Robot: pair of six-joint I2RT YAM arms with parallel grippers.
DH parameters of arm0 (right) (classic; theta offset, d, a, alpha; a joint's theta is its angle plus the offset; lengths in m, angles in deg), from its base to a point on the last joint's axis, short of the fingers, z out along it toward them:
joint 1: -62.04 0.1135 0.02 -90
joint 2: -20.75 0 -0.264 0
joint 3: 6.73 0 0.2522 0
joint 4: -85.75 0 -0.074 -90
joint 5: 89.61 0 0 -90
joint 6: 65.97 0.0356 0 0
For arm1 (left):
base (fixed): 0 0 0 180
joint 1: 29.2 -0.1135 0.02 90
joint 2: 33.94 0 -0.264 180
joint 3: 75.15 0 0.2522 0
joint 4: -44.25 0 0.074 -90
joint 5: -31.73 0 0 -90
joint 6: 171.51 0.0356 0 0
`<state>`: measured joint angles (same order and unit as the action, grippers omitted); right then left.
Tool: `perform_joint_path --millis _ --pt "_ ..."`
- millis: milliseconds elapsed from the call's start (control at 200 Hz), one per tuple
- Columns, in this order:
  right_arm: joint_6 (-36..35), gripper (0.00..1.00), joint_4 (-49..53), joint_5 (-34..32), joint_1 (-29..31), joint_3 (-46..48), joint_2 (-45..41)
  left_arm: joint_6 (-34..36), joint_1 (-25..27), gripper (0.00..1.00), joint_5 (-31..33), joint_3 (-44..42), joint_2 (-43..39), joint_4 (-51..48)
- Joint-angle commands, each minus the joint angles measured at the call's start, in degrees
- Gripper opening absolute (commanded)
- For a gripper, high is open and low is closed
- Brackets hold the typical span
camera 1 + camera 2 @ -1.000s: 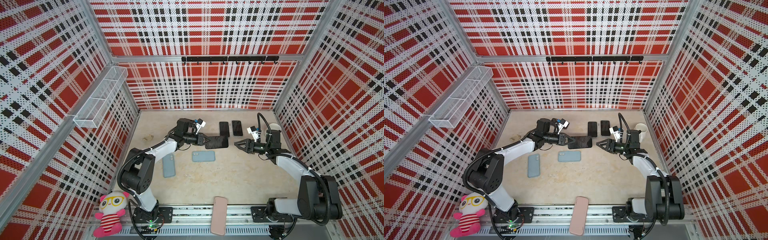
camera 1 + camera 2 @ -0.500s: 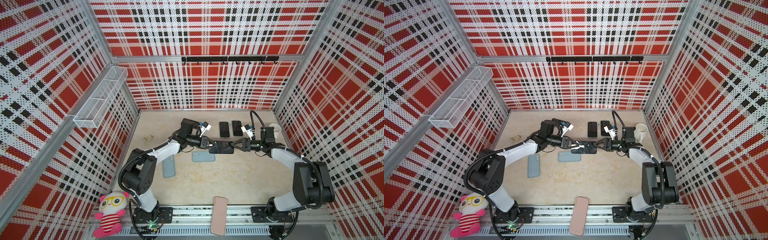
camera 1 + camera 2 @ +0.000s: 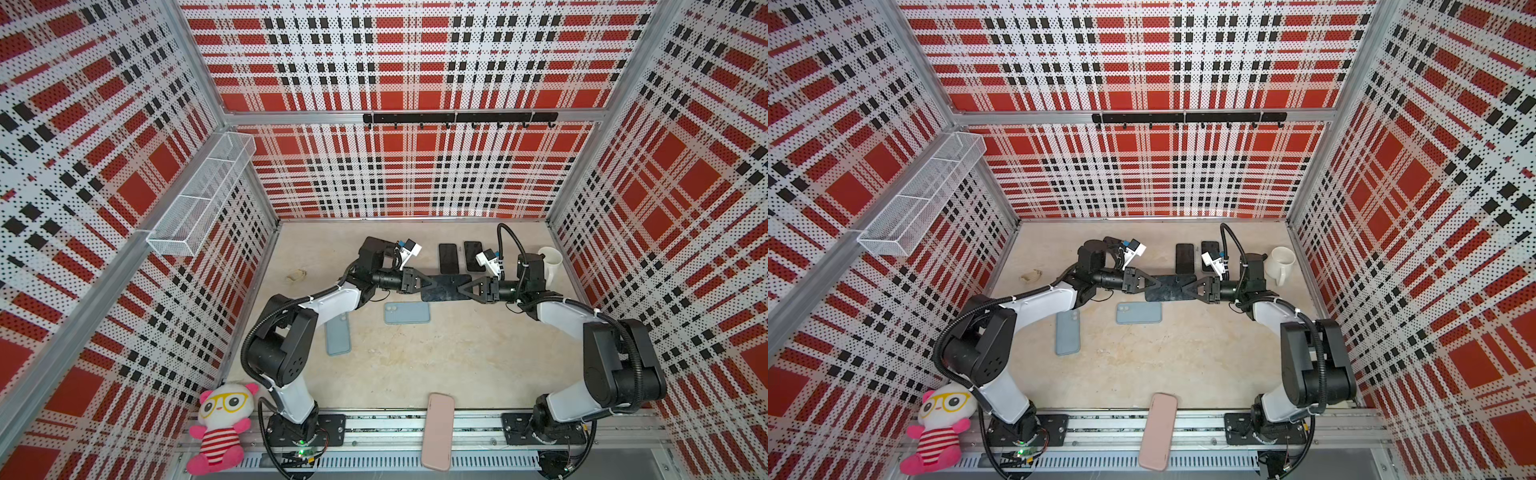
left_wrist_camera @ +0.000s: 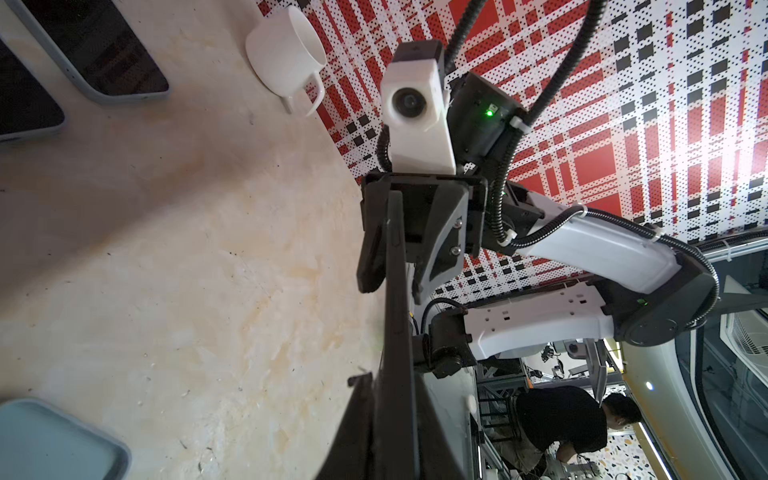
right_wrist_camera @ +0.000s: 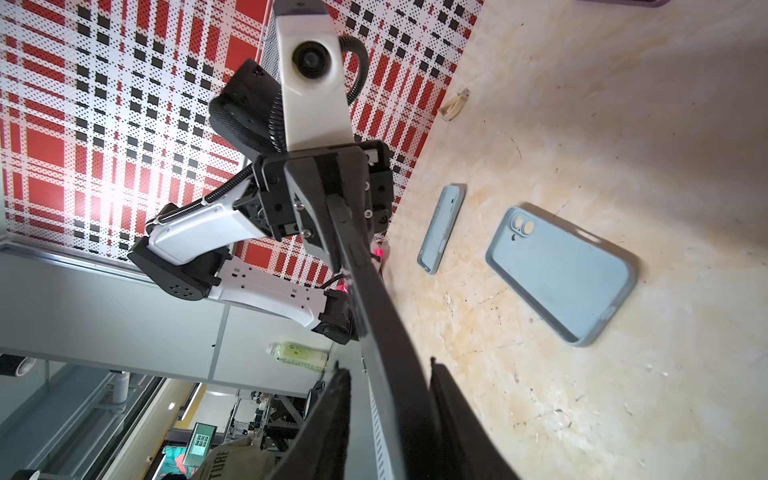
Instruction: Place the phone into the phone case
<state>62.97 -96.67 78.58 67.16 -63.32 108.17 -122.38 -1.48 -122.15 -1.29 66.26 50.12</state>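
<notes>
Left gripper (image 3: 432,283) clamps one end of the black phone (image 3: 446,287), held aloft just beyond the blue case (image 3: 406,312). Right gripper (image 3: 460,286) straddles the other end, pinch unclear. Nothing is seated yet; lowering it into that case is left.

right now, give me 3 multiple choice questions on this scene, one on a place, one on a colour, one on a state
1. Where is the mug?
A) back right of the table
B) front left of it
C) in the wire basket

2. What colour is the case lying across the rail?
A) blue
B) pink
C) black

3. How is the phone?
A) flat on the table
B) inside a case
C) in the air, clamped at one end

Answers:
1 A: it stands in the far right corner.
2 B: it is plainly pink in both top views.
3 C: the left gripper is shut on one end, and the right gripper straddles the other with its jaws open.
</notes>
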Motion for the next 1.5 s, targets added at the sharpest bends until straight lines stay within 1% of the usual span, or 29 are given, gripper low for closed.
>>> perform_joint_path --millis 0,55,115,200,215,240,281,346,456,556,601,616,621,626,706,751,797,837,857,877,947,987,1017,1037,1092,1147,1227,1308,1493 --pt "9.0 0.34 -14.1 3.2 0.3 0.8 -1.2 0.2 0.0 0.00 -2.9 0.7 0.6 3.4" --pt "14.6 0.32 -21.6 3.6 0.3 1.7 -0.8 0.2 -0.1 0.00 -3.4 0.8 0.9 3.5" --pt "23.6 0.28 -34.5 3.8 0.3 3.3 0.3 0.1 -0.4 0.00 -3.1 0.7 1.0 3.4" --pt "42.9 0.22 -61.0 4.6 0.4 4.9 4.5 0.2 -0.5 0.00 -3.2 1.1 1.4 3.4" --pt "47.5 0.21 -65.1 4.7 0.4 4.9 5.6 0.2 -0.5 0.00 -3.2 1.2 1.4 3.4" --pt "55.7 0.18 -76.1 5.0 0.4 4.6 8.0 0.1 -0.6 0.00 -3.3 1.3 1.6 3.4" --pt "58.8 0.12 -77.8 5.8 0.6 3.7 10.6 0.0 -0.7 0.00 -3.3 1.4 2.0 3.4" --pt "57.8 0.00 -77.9 5.7 1.3 3.4 12.5 0.0 -1.0 0.00 -3.2 1.6 2.3 3.3" --pt "56.9 0.00 -77.9 5.7 1.8 2.6 11.7 0.3 -1.8 0.01 -2.3 1.6 2.3 2.9" --pt "58.2 0.00 -77.9 5.6 1.8 1.4 10.9 0.5 -3.2 0.36 -1.1 2.0 1.5 2.2" --pt "58.7 0.00 -77.9 4.9 1.8 1.0 10.7 2.7 -4.3 0.51 -0.3 3.0 0.8 -1.3" --pt "58.9 0.00 -77.9 4.7 1.8 0.9 10.7 4.3 -4.7 0.54 0.3 3.8 0.4 -3.9" --pt "58.9 0.00 -77.9 4.6 1.8 0.8 10.6 5.2 -4.9 0.58 0.6 4.1 0.4 -4.8" --pt "59.0 0.00 -77.8 4.4 1.8 0.7 10.6 6.0 -5.0 0.58 0.9 4.5 0.3 -5.7" --pt "59.7 0.00 -77.8 1.3 1.9 0.1 10.7 21.5 -7.2 0.86 7.7 11.2 -0.9 -26.8" --pt "59.4 0.00 -77.2 -1.0 2.1 -0.3 10.5 24.9 -8.7 0.92 8.8 13.1 -1.7 -32.6" --pt "56.1 0.00 -72.9 -3.3 2.7 -0.8 9.8 23.3 -10.9 0.93 7.5 12.2 -3.1 -32.3" --pt "49.3 0.00 -63.3 -5.4 3.5 -1.5 8.2 21.3 -12.8 0.94 7.1 10.8 -4.8 -31.4" --pt "44.2 0.00 -56.4 -6.7 4.0 -2.0 7.0 20.9 -13.1 0.93 7.5 10.0 -5.7 -31.3" --pt "38.2 0.00 -49.3 -8.1 4.5 -2.9 5.7 20.6 -15.5 0.93 7.9 9.3 -6.6 -31.4" --pt "16.0 0.00 -18.2 -15.9 6.3 -7.9 1.0 20.4 -18.5 0.89 10.1 6.2 -9.8 -31.5" --pt "9.6 0.00 -9.7 -18.1 6.7 -11.0 0.3 20.0 -19.9 0.87 11.1 4.2 -11.4 -31.0" --pt "10.6 0.00 -10.7 -18.0 6.7 -11.3 0.6 20.0 -20.6 0.85 12.1 2.8 -12.4 -30.4" --pt "13.2 0.00 -14.3 -17.4 6.7 -10.9 0.9 18.2 -20.9 0.84 13.0 1.6 -13.0 -29.8" --pt "20.4 0.00 -22.7 -16.0 6.7 -9.0 2.2 17.6 -21.4 0.80 15.3 -1.2 -14.0 -29.4" --pt "23.2 0.00 -25.2 -15.4 6.9 -6.6 3.2 16.8 -21.1 0.77 17.3 -4.5 -14.7 -28.3" --pt "21.7 0.00 -22.5 -15.1 7.1 -3.7 4.0 13.7 -20.4 0.73 20.4 -10.1 -15.9 -23.7" --pt "20.4 0.00 -20.9 -14.6 7.5 -2.0 5.1 13.2 -19.5 0.69 23.9 -12.9 -15.7 -21.9" --pt "15.8 0.00 -15.1 -14.6 9.6 -1.7 9.0 17.1 -16.4 0.62 29.5 -11.1 -10.4 -26.9"
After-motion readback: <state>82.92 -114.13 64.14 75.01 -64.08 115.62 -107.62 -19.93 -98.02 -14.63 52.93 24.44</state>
